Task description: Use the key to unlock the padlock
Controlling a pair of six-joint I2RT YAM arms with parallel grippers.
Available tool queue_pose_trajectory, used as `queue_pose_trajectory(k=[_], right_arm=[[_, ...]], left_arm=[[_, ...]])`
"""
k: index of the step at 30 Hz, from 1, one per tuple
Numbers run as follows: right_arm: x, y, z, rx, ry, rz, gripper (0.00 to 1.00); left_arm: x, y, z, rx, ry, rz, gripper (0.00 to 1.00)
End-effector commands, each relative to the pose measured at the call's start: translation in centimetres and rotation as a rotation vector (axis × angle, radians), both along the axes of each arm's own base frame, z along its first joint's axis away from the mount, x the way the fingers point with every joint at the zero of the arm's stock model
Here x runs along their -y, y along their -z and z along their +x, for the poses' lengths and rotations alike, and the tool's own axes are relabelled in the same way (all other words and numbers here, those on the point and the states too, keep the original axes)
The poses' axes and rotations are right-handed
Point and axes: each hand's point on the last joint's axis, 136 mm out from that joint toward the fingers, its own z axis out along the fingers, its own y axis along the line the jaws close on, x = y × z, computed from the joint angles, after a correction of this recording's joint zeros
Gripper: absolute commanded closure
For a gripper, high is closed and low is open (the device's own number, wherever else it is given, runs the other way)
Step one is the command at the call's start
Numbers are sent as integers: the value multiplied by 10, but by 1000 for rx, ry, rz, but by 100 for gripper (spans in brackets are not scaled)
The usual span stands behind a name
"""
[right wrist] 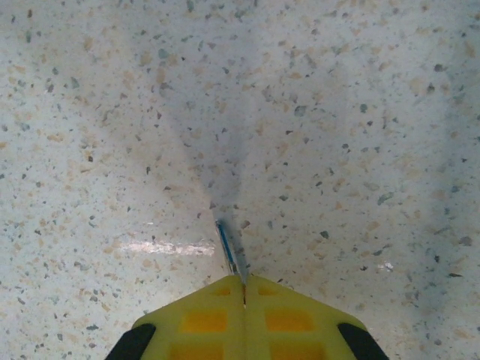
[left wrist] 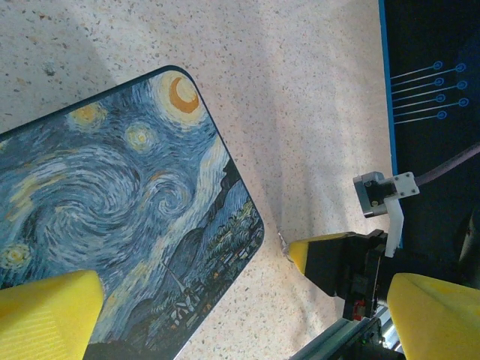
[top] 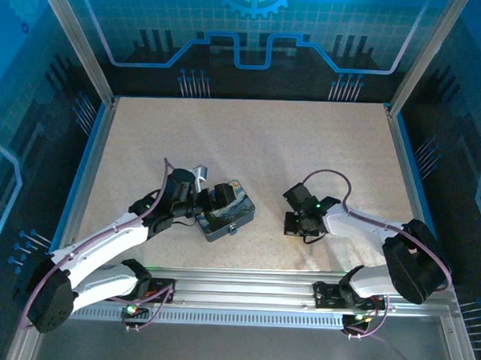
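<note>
Blue-lit panels close in one speckled beige table (top: 250, 141), with two white-and-black arms bolted at its near edge. One painted tin (top: 236, 216), printed with a swirling night sky, a crescent moon and a dark village, lies flat left of the table's centre, turned at an angle to the table edges. The left claw (top: 216, 200) hangs over the tin's left part, and in its own camera its two yellow fingers (left wrist: 52, 319) stand wide apart at the bottom corners, with nothing between them but the tin's lid (left wrist: 127, 202) and bare tabletop below. The right claw (top: 296, 223) sits low on the table, just to the right of the tin and apart from it. Its two yellow fingers (right wrist: 202, 322) are pressed together with no gap, pinching one key (right wrist: 227, 246), a thin silvery sliver that sticks out past the fingertips and reaches down to the speckled surface beside a small bright glint. From the left wrist camera the same right claw (left wrist: 300, 253) shows as one yellow tip on a black body, with the little metal key (left wrist: 283, 241) at its point, near the tin's rounded corner but not touching it. A purple cable loops along each arm.
</note>
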Motion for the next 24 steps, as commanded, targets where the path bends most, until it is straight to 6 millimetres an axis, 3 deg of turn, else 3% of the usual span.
queue_pose_trajectory(k=[1,7,15,20,24], right_arm=[[-6,-5,-7,18,-63,32,97],[-34,-28,3,126,-148,219,98],[-88,-114,17,389,-299,599,98],[-103,-161,20,500,-334,745,98],[-109,-182,21,536,-339,816,98]], left_arm=[[3,-19,0,22,0,-28,1],[20,-53,-1,72,68,-139,2],[51,-106,-5,149,214,-326,14],[63,-118,-5,158,253,-362,22],[72,-117,-5,153,271,-377,28]])
